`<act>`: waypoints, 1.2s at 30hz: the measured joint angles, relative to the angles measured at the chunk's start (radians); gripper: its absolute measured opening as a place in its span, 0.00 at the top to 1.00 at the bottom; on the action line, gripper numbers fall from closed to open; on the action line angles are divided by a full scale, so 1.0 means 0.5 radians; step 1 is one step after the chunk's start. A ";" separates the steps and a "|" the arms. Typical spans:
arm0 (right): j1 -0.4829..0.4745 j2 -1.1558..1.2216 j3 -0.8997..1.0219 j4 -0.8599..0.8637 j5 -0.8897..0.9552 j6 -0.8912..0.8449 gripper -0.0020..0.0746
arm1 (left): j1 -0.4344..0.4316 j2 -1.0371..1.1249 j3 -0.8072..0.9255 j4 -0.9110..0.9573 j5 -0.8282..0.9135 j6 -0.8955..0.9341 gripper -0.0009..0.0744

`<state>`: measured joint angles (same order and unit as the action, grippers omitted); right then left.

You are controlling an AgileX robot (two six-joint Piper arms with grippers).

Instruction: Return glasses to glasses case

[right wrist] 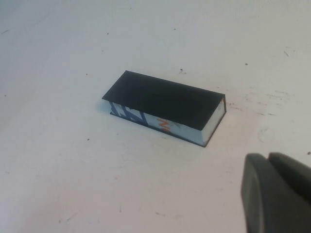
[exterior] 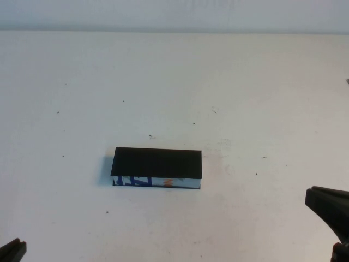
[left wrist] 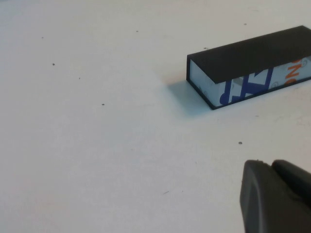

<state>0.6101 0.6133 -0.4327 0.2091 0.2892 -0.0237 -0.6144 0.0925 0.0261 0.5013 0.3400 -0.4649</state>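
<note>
Left gripper (exterior: 12,251): in the high view, parked at the near left corner of the table (exterior: 174,82), well apart from the case; only a dark tip shows, so its opening cannot be told. Right gripper (exterior: 330,210): same view, near right edge, clear of the case, opening likewise not readable. Glasses case (exterior: 157,166): same view, lying closed near the table's centre, black lid on top, white front with blue and orange lettering facing the robot. Glasses: not visible in any view; whether they lie inside the shut case cannot be told. Left wrist view: the case (left wrist: 252,68) sits flat, its plain pale end panel and printed front showing, lid flush along the edges; the left gripper (left wrist: 277,196) appears as a dark body apart from it. Right wrist view: the case (right wrist: 165,104) sits at an angle, lid flush, opposite pale end visible; the right gripper (right wrist: 277,191) is near but not touching. Handling note, as judgement: with the lid down and both arms withdrawn, the task looks finished or nearly so; any further contact should be a light, level press on the lid, avoiding a sideways push that would slide the light box.
</note>
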 joint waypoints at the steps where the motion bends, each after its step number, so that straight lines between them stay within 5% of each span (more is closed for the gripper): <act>1: 0.000 0.000 0.000 0.000 0.000 0.000 0.99 | 0.000 0.000 0.000 0.000 0.001 0.000 0.99; 11: -0.032 -0.005 0.012 -0.257 -0.060 0.008 0.99 | 0.000 0.000 0.000 0.000 0.010 0.000 0.99; 24: -1.161 -0.759 0.697 -0.083 -0.379 0.008 0.99 | 0.000 0.000 0.000 0.000 0.010 0.000 0.99; 36: -1.316 -1.241 0.918 -0.069 0.038 0.008 0.99 | 0.000 0.000 0.000 0.000 0.013 0.000 0.99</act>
<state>-0.0481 -0.0073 0.0264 0.1746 0.3083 -0.0195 -0.6144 0.0925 0.0261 0.5013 0.3463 -0.4649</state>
